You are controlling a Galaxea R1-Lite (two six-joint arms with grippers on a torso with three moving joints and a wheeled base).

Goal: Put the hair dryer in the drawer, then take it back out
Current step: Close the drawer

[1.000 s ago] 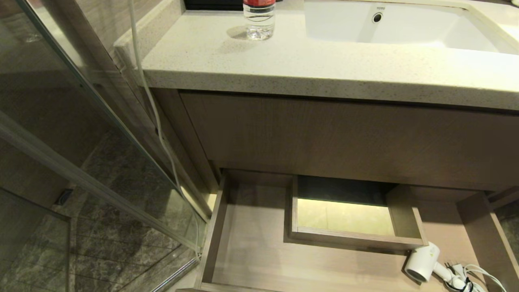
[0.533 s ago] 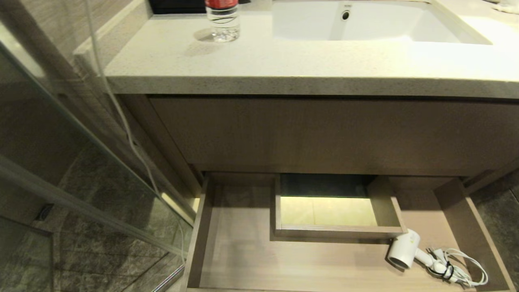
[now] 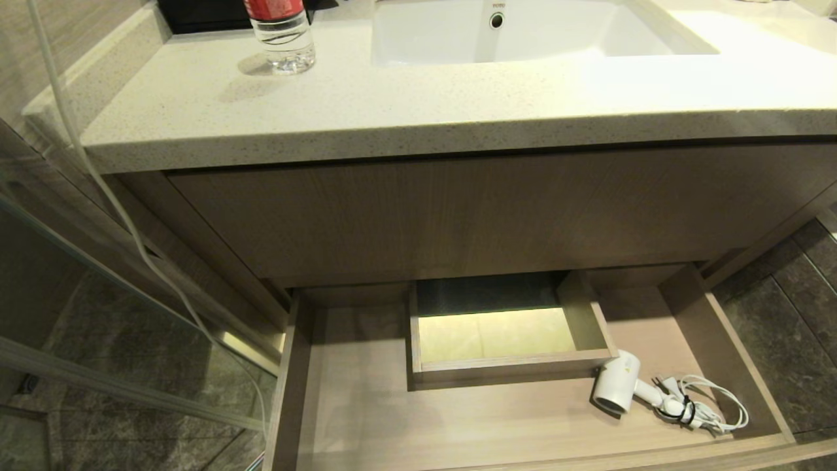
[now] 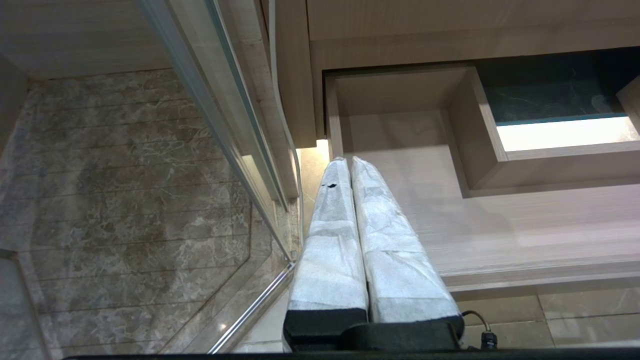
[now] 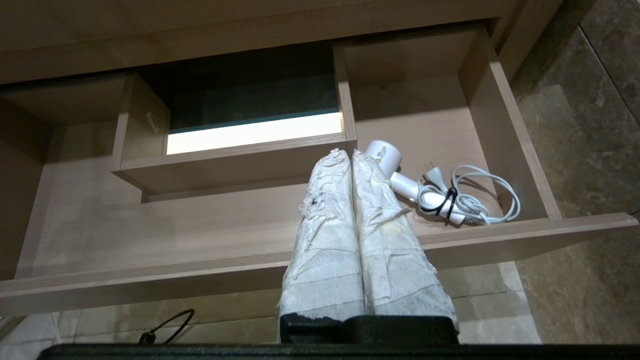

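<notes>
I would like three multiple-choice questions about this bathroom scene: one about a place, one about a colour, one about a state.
1. Where does the hair dryer lie?
A. on the counter
B. in the drawer's right part
C. in the sink

2. What colour is the label on the bottle?
A. red
B. blue
C. green

3. How is the right hand?
A. shut and empty
B. open wide
C. holding the cord

Answers: 1 B, it rests on the drawer floor beside the boxed cutout; 2 A, a red band shows at the bottle's top; 3 A, its wrapped fingers press together, nothing between.
</notes>
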